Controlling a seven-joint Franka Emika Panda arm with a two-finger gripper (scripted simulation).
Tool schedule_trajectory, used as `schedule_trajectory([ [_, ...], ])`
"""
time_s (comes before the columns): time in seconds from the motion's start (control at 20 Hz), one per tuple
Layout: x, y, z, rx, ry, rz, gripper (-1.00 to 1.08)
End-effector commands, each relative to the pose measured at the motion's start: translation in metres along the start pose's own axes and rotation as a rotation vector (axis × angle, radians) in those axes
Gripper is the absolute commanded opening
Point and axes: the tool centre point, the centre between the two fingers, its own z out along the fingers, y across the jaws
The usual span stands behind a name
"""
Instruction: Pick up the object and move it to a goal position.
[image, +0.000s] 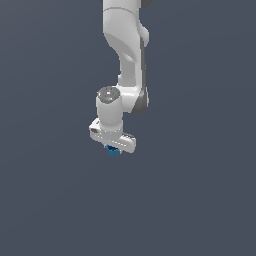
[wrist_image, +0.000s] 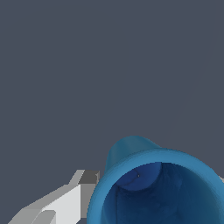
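The object is a small blue cup-like cylinder (image: 112, 151), hollow at the top. In the exterior view only a bit of it shows, right under the white gripper (image: 113, 149). In the wrist view the blue cup (wrist_image: 131, 153) fills the lower part of the picture, its open rim toward the camera. One white finger (wrist_image: 65, 203) with a grey pad lies against its side; the other finger is almost wholly out of frame. The gripper looks shut on the cup.
The white arm (image: 127, 50) comes down from the top of the exterior view. A plain dark grey surface (image: 200, 200) lies all around. No goal marker shows.
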Motion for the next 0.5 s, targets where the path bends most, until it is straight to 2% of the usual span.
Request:
schedule_trajectory([
  [0.0, 0.021, 0.0, -0.021, 0.004, 0.059, 0.029, -1.0],
  [0.45, 0.099, 0.008, -0.133, 0.019, 0.332, 0.171, -1.0],
])
